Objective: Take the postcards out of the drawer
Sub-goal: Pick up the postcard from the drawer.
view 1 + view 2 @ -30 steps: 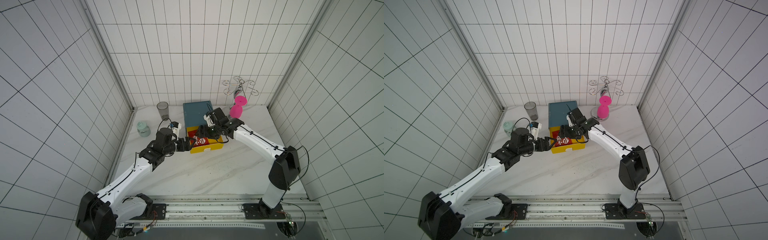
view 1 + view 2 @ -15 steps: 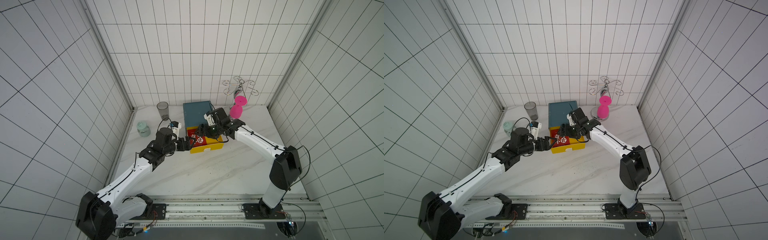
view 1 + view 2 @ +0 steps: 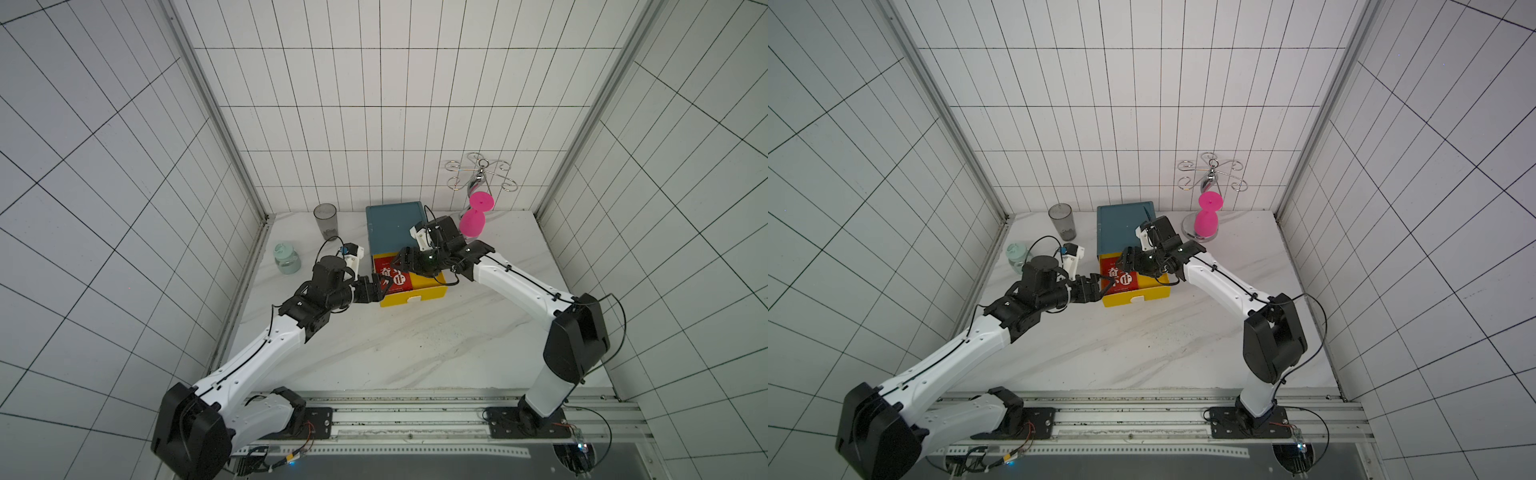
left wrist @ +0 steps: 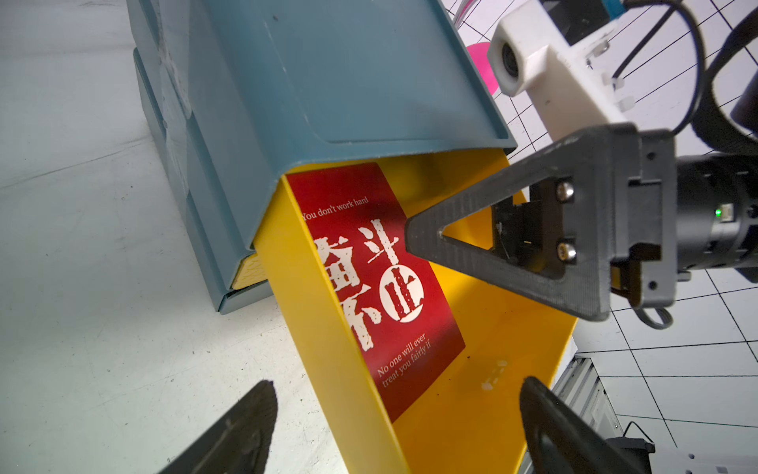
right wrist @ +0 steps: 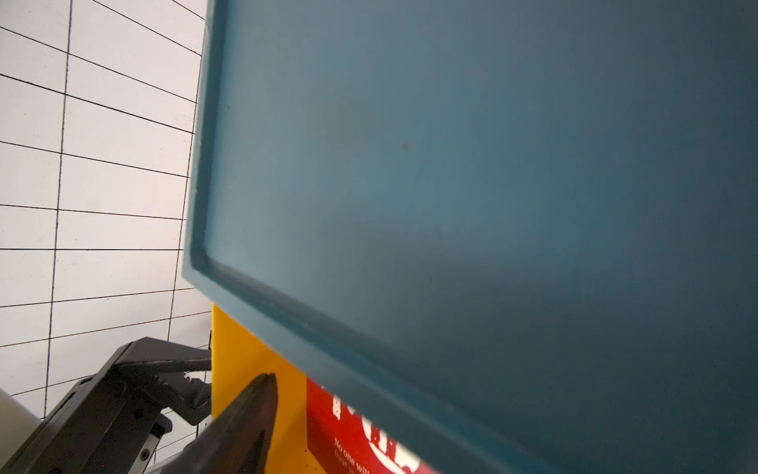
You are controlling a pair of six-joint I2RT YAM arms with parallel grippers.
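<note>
Postcards (image 3: 392, 276) lie flat in the yellow drawer (image 3: 415, 298), mid-frame. Both my left gripper (image 3: 377, 286) and right gripper (image 3: 401, 262) hang open, empty, crowding it. I fear they collide, or shove cards under the blue cabinet (image 3: 395, 226).

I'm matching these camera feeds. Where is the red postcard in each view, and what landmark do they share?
A top view: red postcard mid-frame, in the open yellow drawer.
A top view: postcard mid-frame, in the drawer.
Left wrist: postcard in the drawer beside its side wall, lettering readable.
Right wrist: only a corner shows, past the blue cabinet edge.
Shared landmark: the yellow drawer.
</note>
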